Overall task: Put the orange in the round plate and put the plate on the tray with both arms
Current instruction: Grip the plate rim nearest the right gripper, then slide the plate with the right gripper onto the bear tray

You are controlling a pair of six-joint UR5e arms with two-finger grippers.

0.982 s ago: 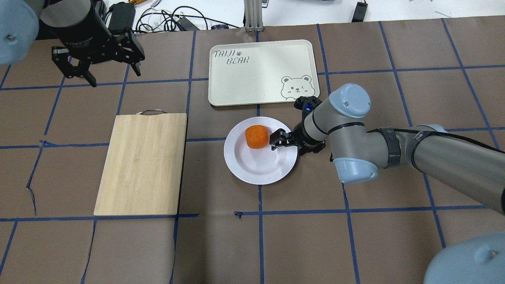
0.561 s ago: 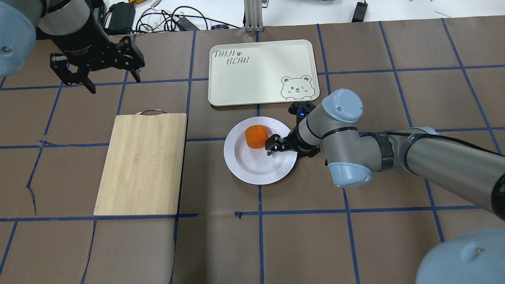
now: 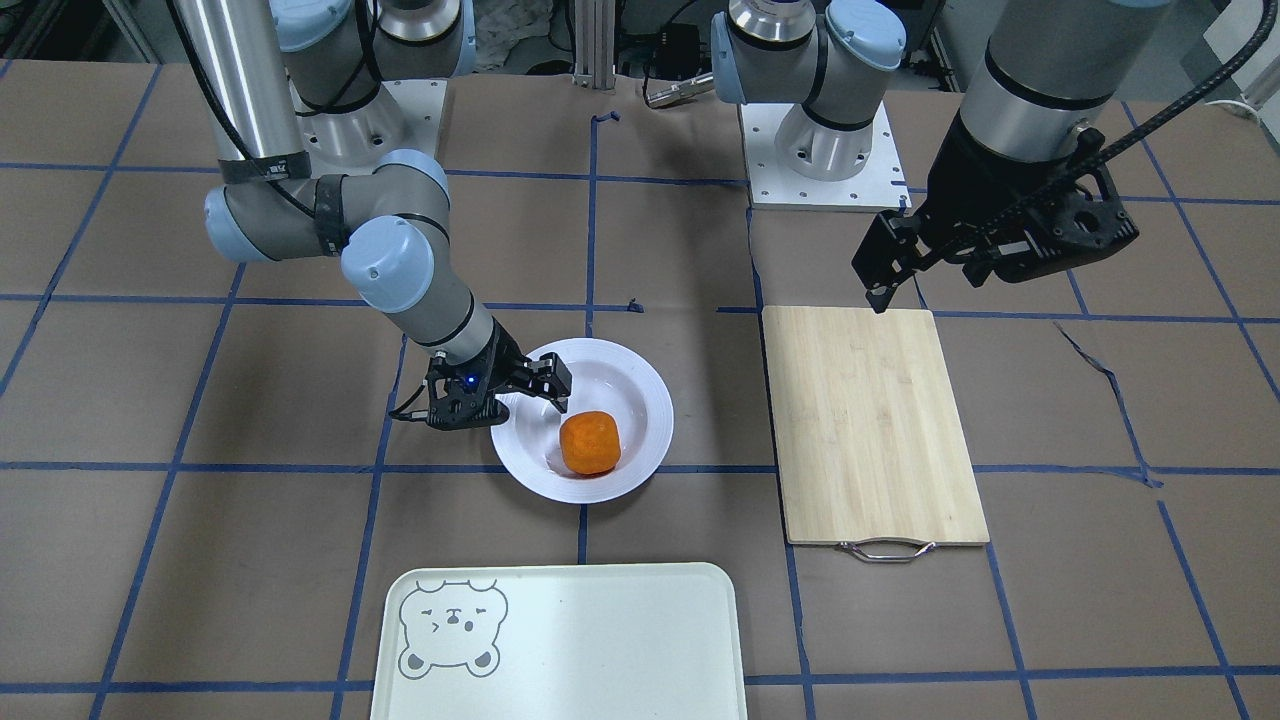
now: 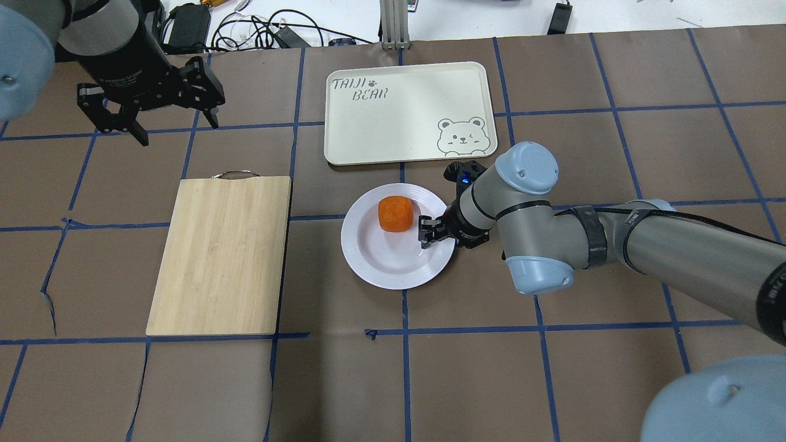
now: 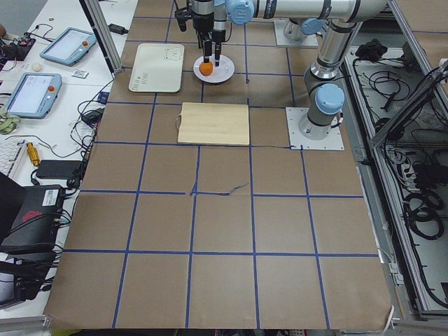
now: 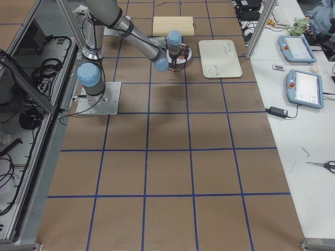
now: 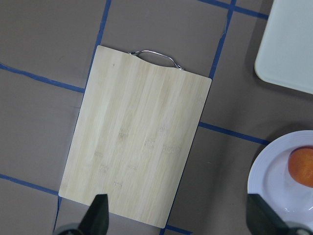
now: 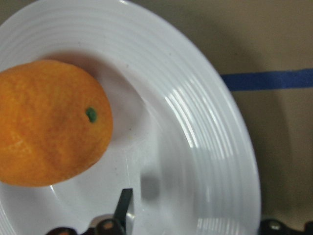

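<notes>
The orange (image 4: 395, 213) lies in the round plate (image 4: 381, 264), off-centre toward the tray (image 4: 405, 113), which lies flat just beyond. My right gripper (image 4: 437, 234) is low at the plate's right rim and open. One finger hangs over the plate's sunken centre and the other sits just outside the rim, as the right wrist view shows with the orange (image 8: 49, 122) close by. My left gripper (image 4: 178, 129) hovers open and holds nothing, high beyond the far end of the cutting board. In the left wrist view the plate (image 7: 274, 181) shows at the right edge.
A bamboo cutting board (image 4: 221, 255) with a metal handle lies left of the plate. Cables and power bricks (image 4: 245, 31) lie past the table's far edge. Brown paper with blue tape lines covers the table.
The plate with the orange has slid a little to the left, and my right gripper has moved left with it at the rim. The left gripper has barely shifted.
</notes>
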